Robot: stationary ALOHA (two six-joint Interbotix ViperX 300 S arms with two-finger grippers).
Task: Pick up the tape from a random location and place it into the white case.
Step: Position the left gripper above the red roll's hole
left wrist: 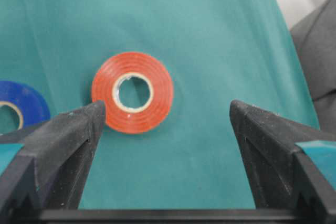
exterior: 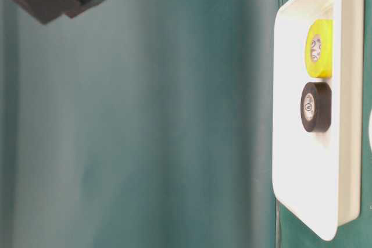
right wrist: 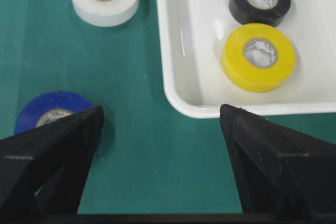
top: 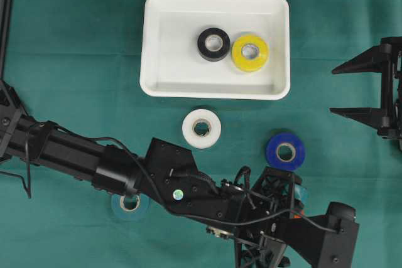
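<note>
The white case (top: pixel 149 48) holds a black tape roll (top: pixel 213 44) and a yellow roll (top: pixel 250 53). A white roll (top: pixel 201 128) and a blue roll (top: pixel 286 151) lie flat on the green cloth in front of it. In the left wrist view an orange tape roll (left wrist: pixel 132 92) lies flat just ahead of my left gripper (left wrist: pixel 167 109). That gripper is open and empty, and the roll sits nearer its left finger. My right gripper (top: pixel 332 91) hovers open and empty at the right, beside the case's corner (right wrist: pixel 181 103).
My left arm (top: pixel 188 180) stretches across the near side of the cloth and partly covers a pale teal roll (top: pixel 130 203). The table-level view shows the case (exterior: pixel 279 114) with its two rolls. Green cloth covers the table.
</note>
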